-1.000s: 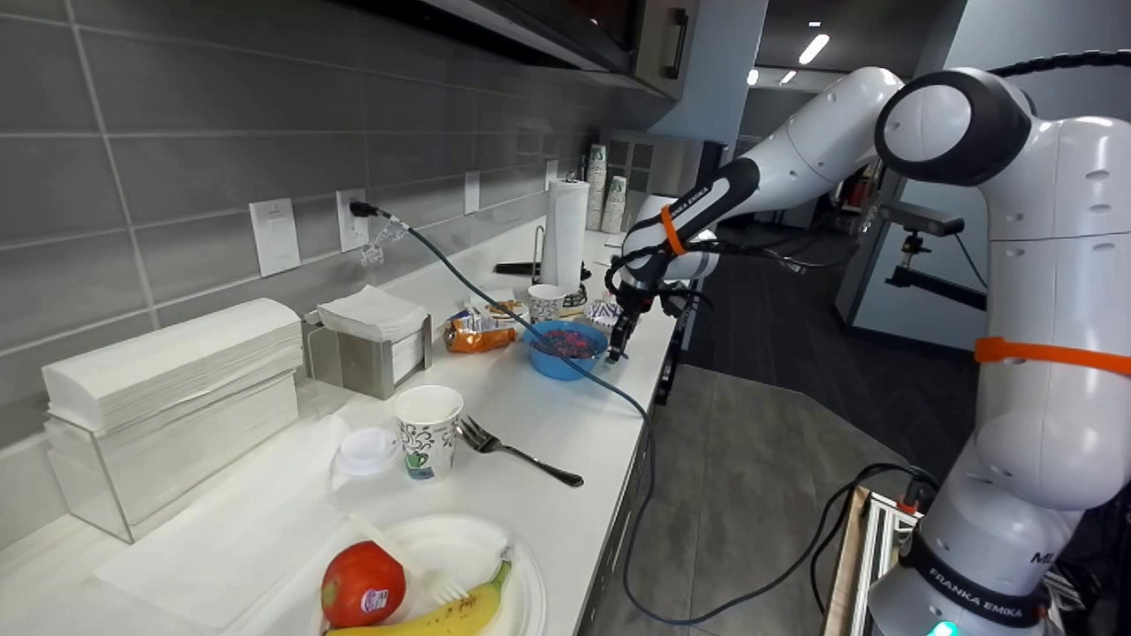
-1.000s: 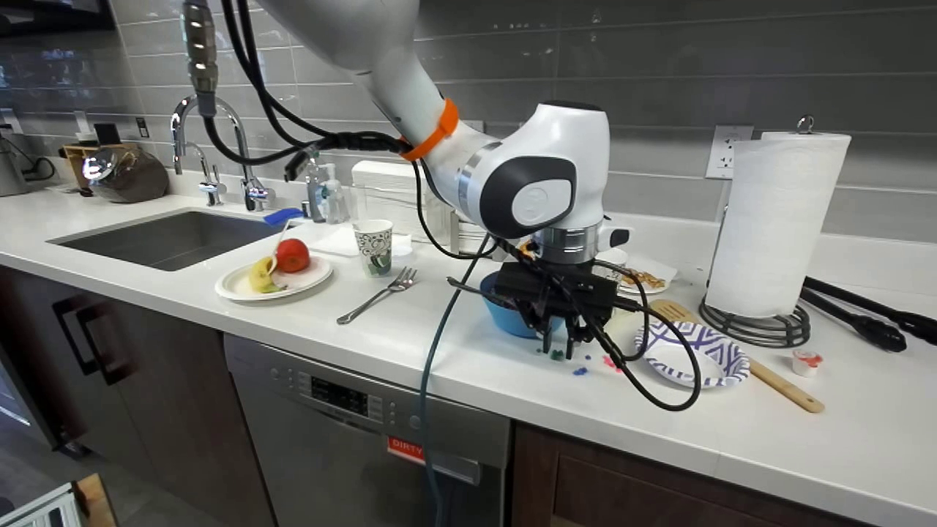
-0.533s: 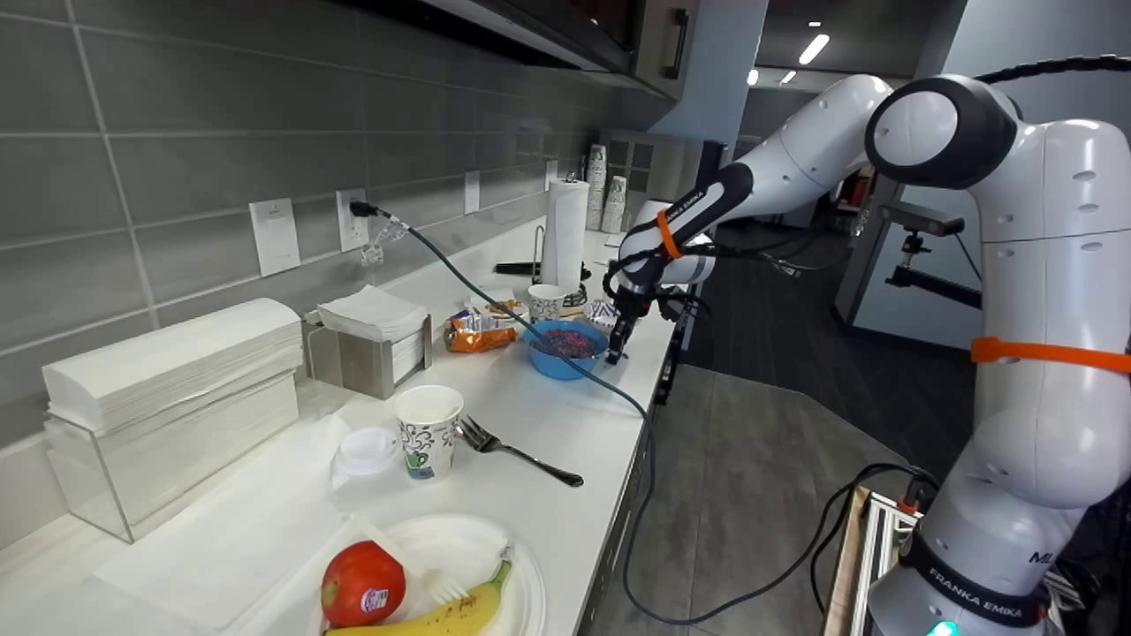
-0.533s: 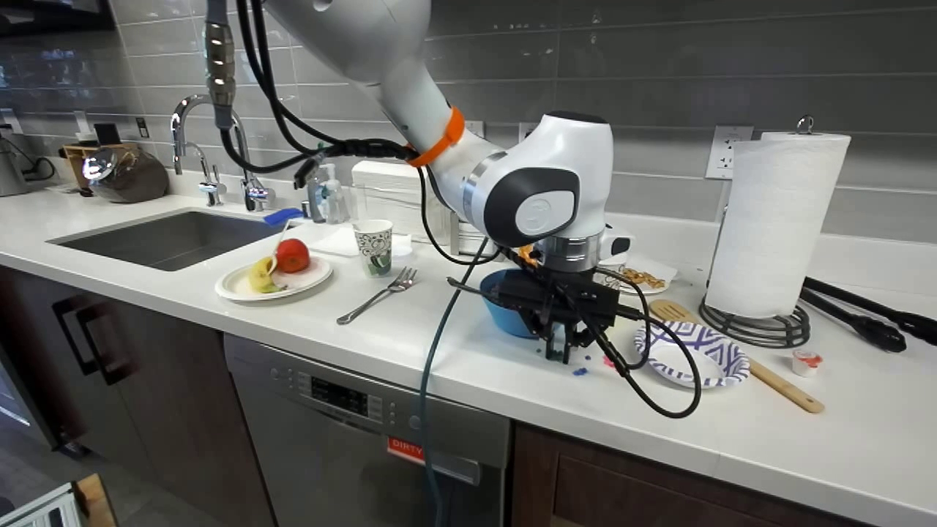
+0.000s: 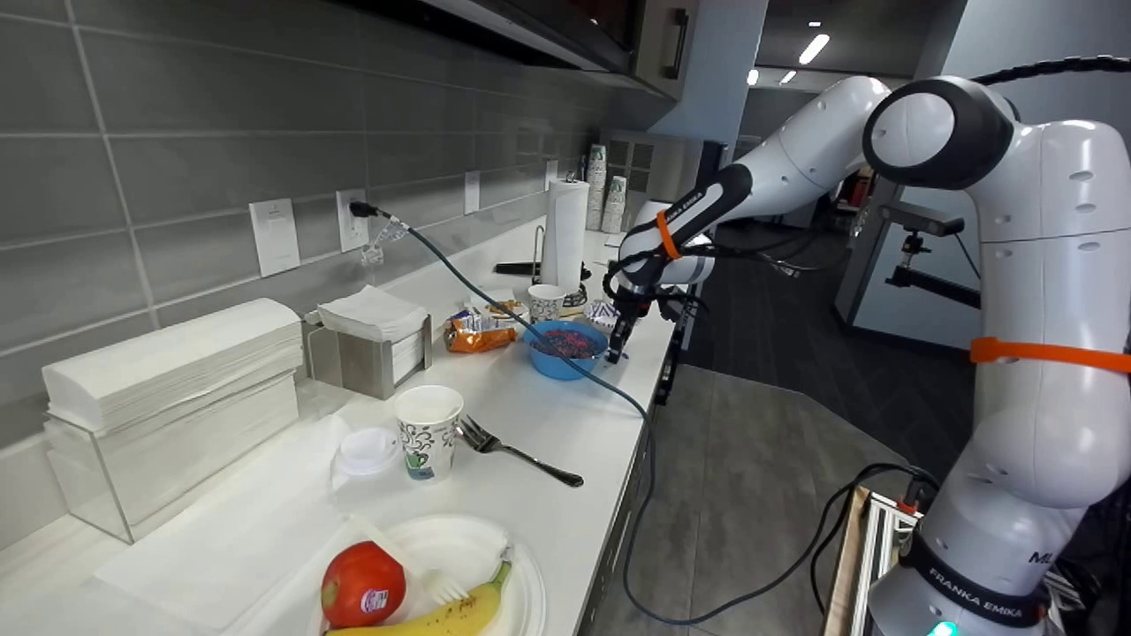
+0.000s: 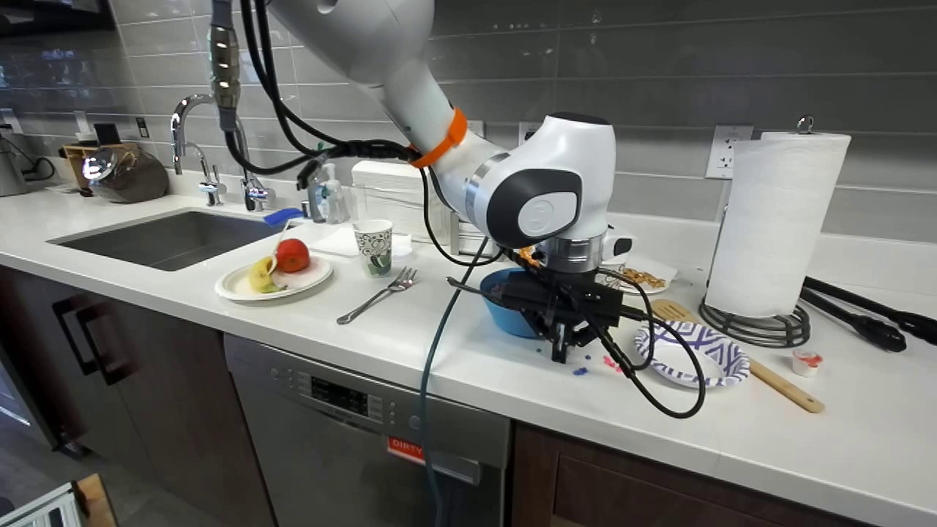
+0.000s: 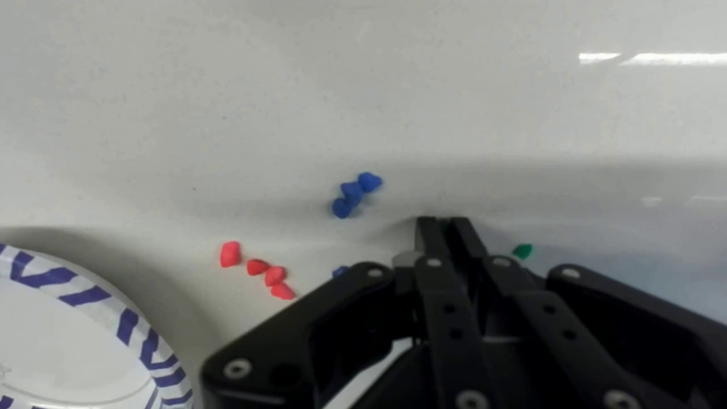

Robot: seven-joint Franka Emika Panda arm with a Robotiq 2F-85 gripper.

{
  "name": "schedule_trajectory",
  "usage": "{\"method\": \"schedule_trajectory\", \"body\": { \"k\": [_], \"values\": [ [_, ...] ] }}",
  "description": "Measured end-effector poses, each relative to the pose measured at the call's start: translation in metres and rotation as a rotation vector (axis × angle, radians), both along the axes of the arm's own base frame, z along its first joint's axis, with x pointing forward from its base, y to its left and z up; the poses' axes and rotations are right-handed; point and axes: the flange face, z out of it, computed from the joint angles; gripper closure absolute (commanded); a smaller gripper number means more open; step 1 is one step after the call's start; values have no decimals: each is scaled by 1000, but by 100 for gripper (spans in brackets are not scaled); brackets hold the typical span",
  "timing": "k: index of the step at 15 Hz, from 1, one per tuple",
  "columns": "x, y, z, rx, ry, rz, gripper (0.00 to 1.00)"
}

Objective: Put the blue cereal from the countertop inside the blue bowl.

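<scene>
Note gripper (image 7: 444,222) with jaws nearly together; cannot tell contents, if any. To grasp (likely step), part jaws, turn to straddle blue cereal (image 7: 351,193), in row on countertop (image 7: 170,85) just beside gripper; close gently across narrow side. Read long axis diagonal in wrist view, lower left to upper right, without evident front. Carry to blue bowl (image 5: 555,367).

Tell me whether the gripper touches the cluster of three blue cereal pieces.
Apart. The wrist view shows bare countertop between the gripper and the three blue pieces.
</scene>
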Motion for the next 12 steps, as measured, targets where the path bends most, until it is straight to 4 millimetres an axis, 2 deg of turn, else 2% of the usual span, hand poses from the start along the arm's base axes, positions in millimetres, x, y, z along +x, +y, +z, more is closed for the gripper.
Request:
{"method": "schedule_trajectory", "body": {
  "k": [8, 12],
  "values": [
    [1, 2, 1, -2, -2, 10, 98],
    [2, 3, 19, -7, -29, 2, 98]
  ]
}}
